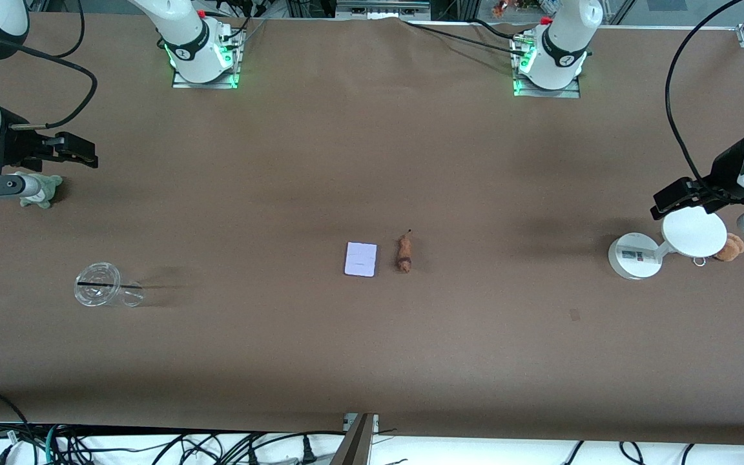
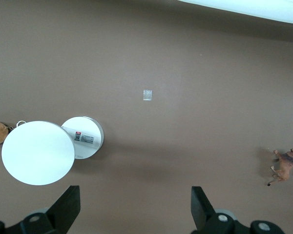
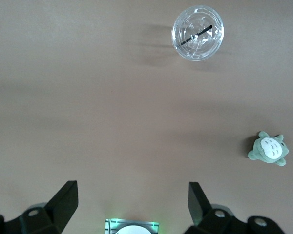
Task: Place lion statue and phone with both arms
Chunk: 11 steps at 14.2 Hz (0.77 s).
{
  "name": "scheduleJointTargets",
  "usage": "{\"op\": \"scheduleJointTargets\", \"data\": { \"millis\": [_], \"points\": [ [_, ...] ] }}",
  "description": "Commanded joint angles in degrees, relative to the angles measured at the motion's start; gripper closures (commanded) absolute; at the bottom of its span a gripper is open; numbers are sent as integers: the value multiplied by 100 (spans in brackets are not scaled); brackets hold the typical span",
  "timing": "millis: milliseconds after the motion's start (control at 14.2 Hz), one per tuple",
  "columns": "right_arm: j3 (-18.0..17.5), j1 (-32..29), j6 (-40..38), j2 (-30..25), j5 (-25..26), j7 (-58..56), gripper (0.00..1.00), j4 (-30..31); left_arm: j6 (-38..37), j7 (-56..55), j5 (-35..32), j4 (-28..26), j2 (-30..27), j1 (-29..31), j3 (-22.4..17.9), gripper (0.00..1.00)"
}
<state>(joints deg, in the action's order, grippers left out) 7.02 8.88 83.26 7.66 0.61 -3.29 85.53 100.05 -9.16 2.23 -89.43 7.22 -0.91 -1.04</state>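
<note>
The phone (image 1: 360,259), a flat pale lavender-white rectangle, lies at the middle of the table. The lion statue (image 1: 403,252), small and orange-brown, lies right beside it toward the left arm's end, its thin tail pointing toward the robots. The lion also shows at the edge of the left wrist view (image 2: 285,165). My left gripper (image 1: 664,201) is open and empty, up over the white stand at the left arm's end; in its wrist view (image 2: 135,204) nothing lies between the fingers. My right gripper (image 1: 80,152) is open and empty, up by the grey-green plush; its own view (image 3: 132,202) shows the plush and the clear cup on the table.
A white round-based stand with a disc (image 1: 693,232) (image 2: 37,152) and a brown plush with a ring (image 1: 730,247) stand at the left arm's end. A grey-green plush (image 1: 41,190) (image 3: 268,148) and a clear cup with a straw (image 1: 102,285) (image 3: 198,32) are at the right arm's end.
</note>
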Motion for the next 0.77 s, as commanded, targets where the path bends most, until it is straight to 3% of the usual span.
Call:
{"op": "scheduleJointTargets", "data": {
  "millis": [0,703],
  "points": [
    [2,0,-38,-45,10,-5,0,42,-135,-7,111,127,43,3,8,0],
    [2,0,-38,-37,10,-13,0,42,-135,20,76,136,78,-32,16,0]
  ]
}}
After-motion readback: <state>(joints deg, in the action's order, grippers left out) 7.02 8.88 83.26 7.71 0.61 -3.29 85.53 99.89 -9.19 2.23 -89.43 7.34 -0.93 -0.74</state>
